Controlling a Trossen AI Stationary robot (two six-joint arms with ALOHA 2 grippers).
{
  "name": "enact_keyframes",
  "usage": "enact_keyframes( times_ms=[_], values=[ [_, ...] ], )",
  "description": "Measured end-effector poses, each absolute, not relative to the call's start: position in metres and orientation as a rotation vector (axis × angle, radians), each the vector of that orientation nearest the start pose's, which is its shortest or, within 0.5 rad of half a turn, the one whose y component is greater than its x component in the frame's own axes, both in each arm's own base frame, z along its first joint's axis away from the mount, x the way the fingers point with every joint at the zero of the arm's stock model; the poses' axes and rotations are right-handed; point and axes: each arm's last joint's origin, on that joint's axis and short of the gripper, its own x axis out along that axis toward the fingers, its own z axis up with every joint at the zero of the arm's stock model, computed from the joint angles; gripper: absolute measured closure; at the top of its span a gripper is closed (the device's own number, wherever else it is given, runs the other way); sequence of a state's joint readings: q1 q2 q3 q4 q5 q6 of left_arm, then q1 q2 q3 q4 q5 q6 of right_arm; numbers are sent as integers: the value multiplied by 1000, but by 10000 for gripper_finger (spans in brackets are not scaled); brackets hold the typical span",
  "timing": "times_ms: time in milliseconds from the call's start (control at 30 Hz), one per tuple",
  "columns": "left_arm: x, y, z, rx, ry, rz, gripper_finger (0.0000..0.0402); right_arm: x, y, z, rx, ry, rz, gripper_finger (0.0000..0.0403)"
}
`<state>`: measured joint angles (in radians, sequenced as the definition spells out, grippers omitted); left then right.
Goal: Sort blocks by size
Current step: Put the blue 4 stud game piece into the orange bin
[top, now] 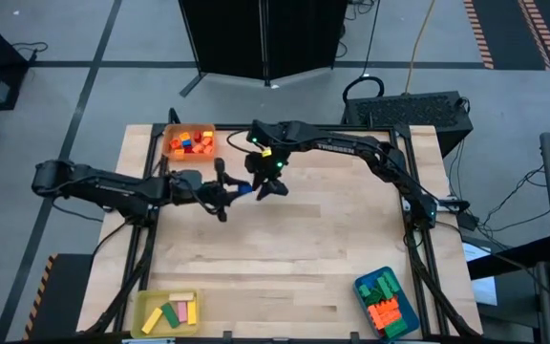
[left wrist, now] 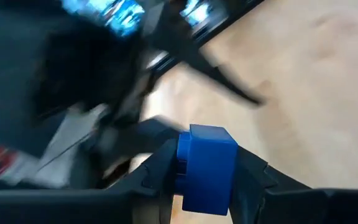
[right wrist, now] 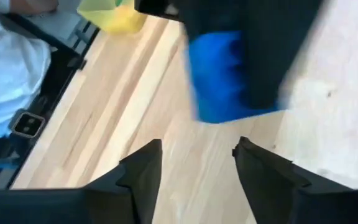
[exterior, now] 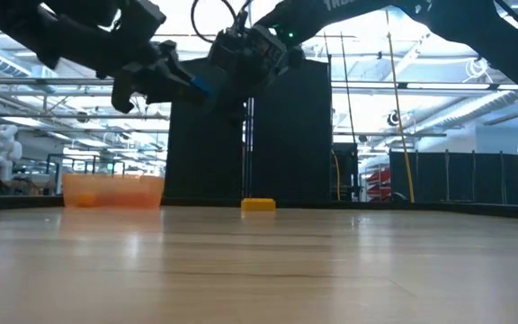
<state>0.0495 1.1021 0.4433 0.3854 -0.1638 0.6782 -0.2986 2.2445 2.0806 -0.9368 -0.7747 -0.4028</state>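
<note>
- The left claw (left wrist: 207,186) is gripping a blue block (left wrist: 206,168) above the far middle of the table (top: 294,258), its fingers pressing both sides.
- The right claw (right wrist: 194,165) is hanging just beside it, fingers spread and holding nothing.
- Other blocks are lying in an orange tray (top: 190,143) at the far left, a yellow tray (top: 168,313) near left and a blue tray (top: 386,301) near right.

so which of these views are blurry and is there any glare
Left wrist view: background smeared, only the blue block in the left gripper fairly sharp. Right wrist view: the block and the dark arm above it are smeared. Low view: bright ceiling lights, sheen on the table. High view: even light, sharp.
</note>
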Motion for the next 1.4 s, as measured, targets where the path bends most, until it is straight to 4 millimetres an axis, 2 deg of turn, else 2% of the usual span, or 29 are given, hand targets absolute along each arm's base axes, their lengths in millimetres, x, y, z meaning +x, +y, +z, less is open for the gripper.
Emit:
enact_keyframes(
  times_ms=[167, 367, 533, 667, 833, 967, 1167, 1400],
  values=[
    [206, 15, 225, 665, 351, 243, 292, 461, -120, 257, 175, 833, 567, 188],
    [184, 22, 235, 618, 413, 436, 291, 455, -125, 266, 176, 831, 542, 186],
    [169, 35, 233, 560, 506, 598, 291, 452, -124, 269, 196, 845, 541, 188],
    [163, 48, 230, 431, 530, 702, 294, 449, -123, 268, 216, 875, 536, 188],
    [152, 73, 227, 268, 536, 920, 311, 448, -129, 267, 185, 895, 490, 188],
    [140, 95, 224, 149, 548, 1049, 312, 444, -150, 268, 166, 874, 433, 188],
    [124, 121, 212, -49, 588, 1050, 312, 437, -191, 273, 218, 783, 304, 188],
    [107, 149, 199, -178, 629, 1164, 312, 421, -243, 278, 307, 727, 34, 188]
  ],
)
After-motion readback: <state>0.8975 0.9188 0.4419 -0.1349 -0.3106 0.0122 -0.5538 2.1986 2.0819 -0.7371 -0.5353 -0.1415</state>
